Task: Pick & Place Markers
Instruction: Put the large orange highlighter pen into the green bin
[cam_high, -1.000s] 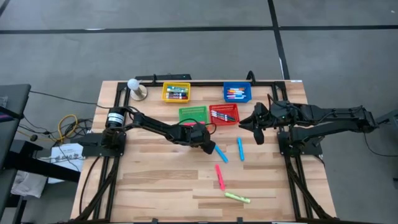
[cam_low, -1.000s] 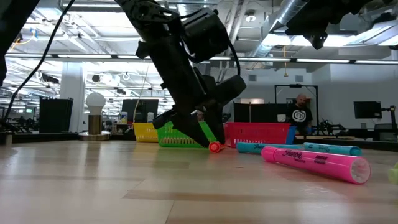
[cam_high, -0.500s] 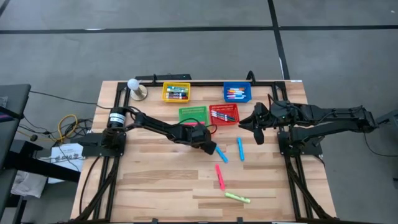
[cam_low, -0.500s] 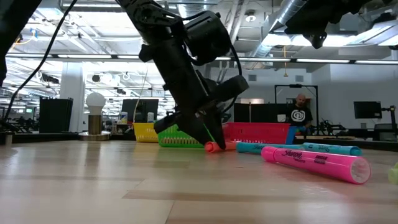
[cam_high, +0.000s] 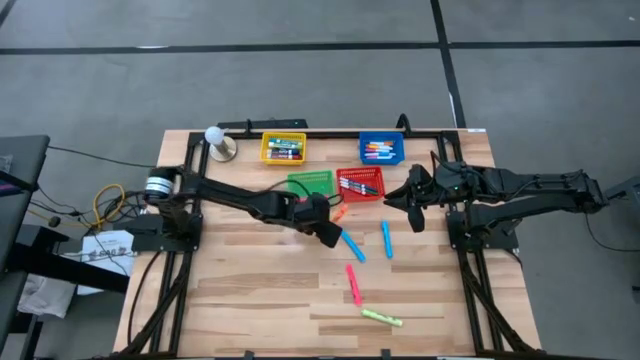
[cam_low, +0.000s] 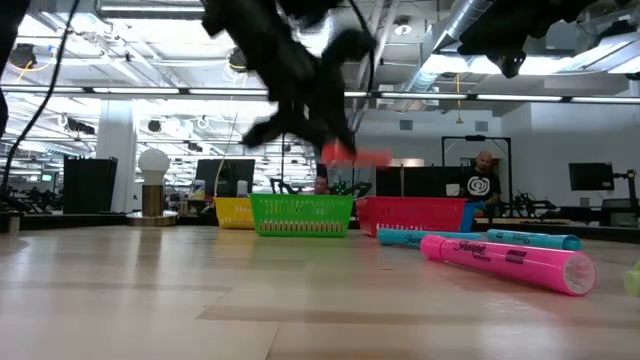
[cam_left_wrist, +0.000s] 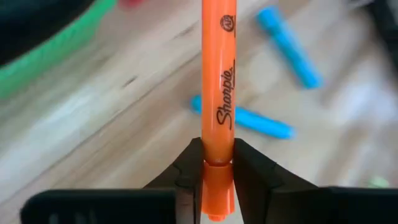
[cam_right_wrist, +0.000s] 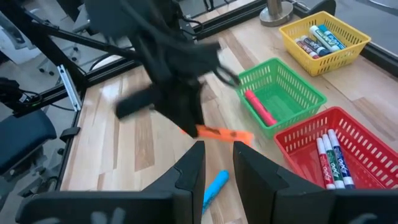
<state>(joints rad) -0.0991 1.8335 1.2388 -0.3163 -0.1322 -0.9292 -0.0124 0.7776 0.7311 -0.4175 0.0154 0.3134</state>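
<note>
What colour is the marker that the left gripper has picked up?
Orange, with black lettering. The marker shows best in the left wrist view, clamped in the left gripper.

Grey floor with dark seams; ceiling ducts and strip lights overhead.

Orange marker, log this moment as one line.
left gripper: shut on orange marker, lifted off table | right gripper: waiting beside red basket

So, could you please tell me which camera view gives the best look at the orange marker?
The left wrist view: the orange marker fills the frame, its printed barrel sharp, clamped in the left gripper. The right wrist view shows it smaller and blurred, the low view a blurred streak in the air, the high view only a speck.
</note>
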